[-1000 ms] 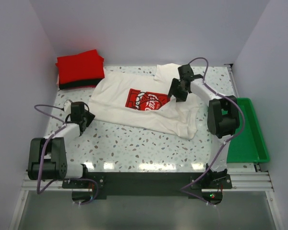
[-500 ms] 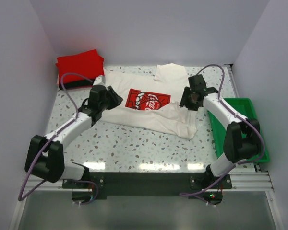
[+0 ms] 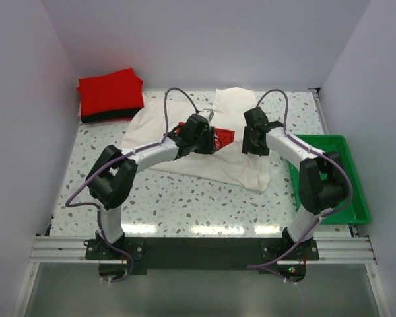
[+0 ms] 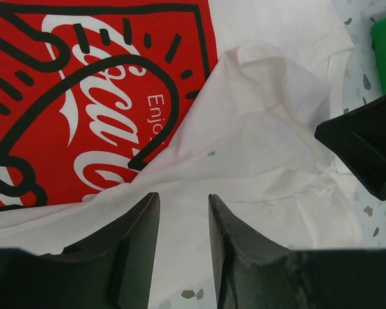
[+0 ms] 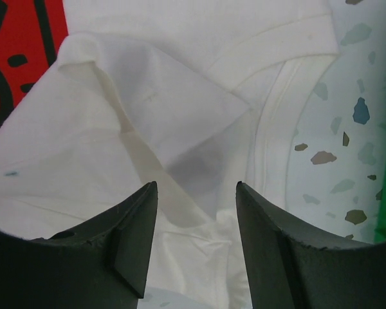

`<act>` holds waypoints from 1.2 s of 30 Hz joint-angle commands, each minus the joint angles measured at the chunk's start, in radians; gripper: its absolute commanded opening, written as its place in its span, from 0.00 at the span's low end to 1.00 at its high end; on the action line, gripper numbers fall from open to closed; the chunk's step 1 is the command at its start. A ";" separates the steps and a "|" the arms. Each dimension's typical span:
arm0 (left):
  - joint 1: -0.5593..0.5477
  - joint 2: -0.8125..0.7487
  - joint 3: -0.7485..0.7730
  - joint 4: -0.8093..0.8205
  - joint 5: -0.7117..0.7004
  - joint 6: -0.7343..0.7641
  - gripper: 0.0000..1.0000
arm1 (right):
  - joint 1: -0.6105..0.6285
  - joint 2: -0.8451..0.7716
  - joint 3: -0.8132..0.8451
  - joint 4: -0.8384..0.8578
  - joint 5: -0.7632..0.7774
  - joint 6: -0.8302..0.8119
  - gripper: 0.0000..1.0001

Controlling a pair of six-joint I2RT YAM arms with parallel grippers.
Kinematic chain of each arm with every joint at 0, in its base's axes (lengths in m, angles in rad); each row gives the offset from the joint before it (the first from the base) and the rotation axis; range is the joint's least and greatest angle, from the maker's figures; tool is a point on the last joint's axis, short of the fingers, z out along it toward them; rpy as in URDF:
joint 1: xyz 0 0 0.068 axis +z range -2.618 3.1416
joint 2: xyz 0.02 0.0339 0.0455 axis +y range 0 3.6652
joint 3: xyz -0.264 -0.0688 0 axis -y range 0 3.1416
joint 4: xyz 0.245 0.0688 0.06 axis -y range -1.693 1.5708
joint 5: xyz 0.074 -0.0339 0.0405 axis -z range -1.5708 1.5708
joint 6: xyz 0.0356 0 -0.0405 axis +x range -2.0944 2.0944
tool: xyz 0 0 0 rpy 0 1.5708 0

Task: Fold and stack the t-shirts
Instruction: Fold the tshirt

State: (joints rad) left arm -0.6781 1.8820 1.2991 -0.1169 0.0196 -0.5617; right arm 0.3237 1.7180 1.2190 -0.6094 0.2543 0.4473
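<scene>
Cream-white t-shirt spread mid-table, print up, with a loose flap at 4 o'clock of the print. Left gripper and right gripper poised over that flap, jaws parted and empty, probably to pinch it for folding. Folded red and black shirts stacked at 10 o'clock.

Rumpled cream t-shirt mid-table; red-over-black folded stack far-left corner.

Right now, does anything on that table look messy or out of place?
Yes. The cream-white t-shirt lies rumpled: a flap is folded over a corner of its red print, and its near-right edge is bunched. The red folded shirt at the far left looks neat.
</scene>
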 commanded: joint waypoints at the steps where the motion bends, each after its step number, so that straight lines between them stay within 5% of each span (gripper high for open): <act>1: -0.003 0.019 0.086 -0.036 -0.017 0.049 0.41 | 0.049 0.032 0.089 -0.024 0.129 -0.053 0.56; 16: -0.006 0.074 0.140 -0.078 -0.073 0.071 0.42 | 0.107 0.179 0.180 -0.113 0.250 -0.087 0.60; 29: -0.006 0.055 0.112 -0.086 -0.084 0.085 0.42 | -0.060 0.213 0.290 -0.121 0.137 -0.044 0.29; 36: -0.005 0.045 0.101 -0.087 -0.090 0.092 0.42 | -0.118 0.273 0.358 -0.112 0.044 -0.007 0.27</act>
State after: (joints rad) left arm -0.6876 1.9579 1.4044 -0.2111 -0.0555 -0.5007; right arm 0.2081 1.9636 1.5311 -0.7223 0.3660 0.4080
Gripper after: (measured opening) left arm 0.416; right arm 0.272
